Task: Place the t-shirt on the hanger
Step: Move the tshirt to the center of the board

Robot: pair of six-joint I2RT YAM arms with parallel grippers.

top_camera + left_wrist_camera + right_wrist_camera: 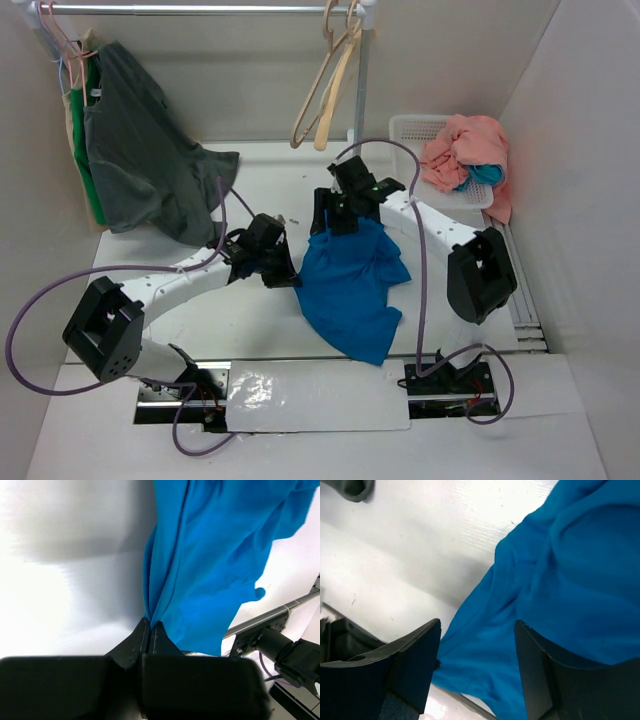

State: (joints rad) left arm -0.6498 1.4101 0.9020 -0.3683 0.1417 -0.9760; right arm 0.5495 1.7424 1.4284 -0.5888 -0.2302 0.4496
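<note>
The royal-blue t-shirt is bunched in the middle of the white table. My left gripper is shut on its left edge; in the left wrist view the fingertips pinch a fold of the shirt. My right gripper is open over the shirt's far edge. In the right wrist view the shirt lies between and beyond the spread jaws of this gripper, which grip nothing. The brownish-tan hanger hangs from the rail at the back, behind the right gripper.
A paler cream hanger hangs beside the tan one. A dark grey shirt hangs at the back left with thin wire hangers. A white basket at the back right holds salmon-pink cloth. Walls close in both sides.
</note>
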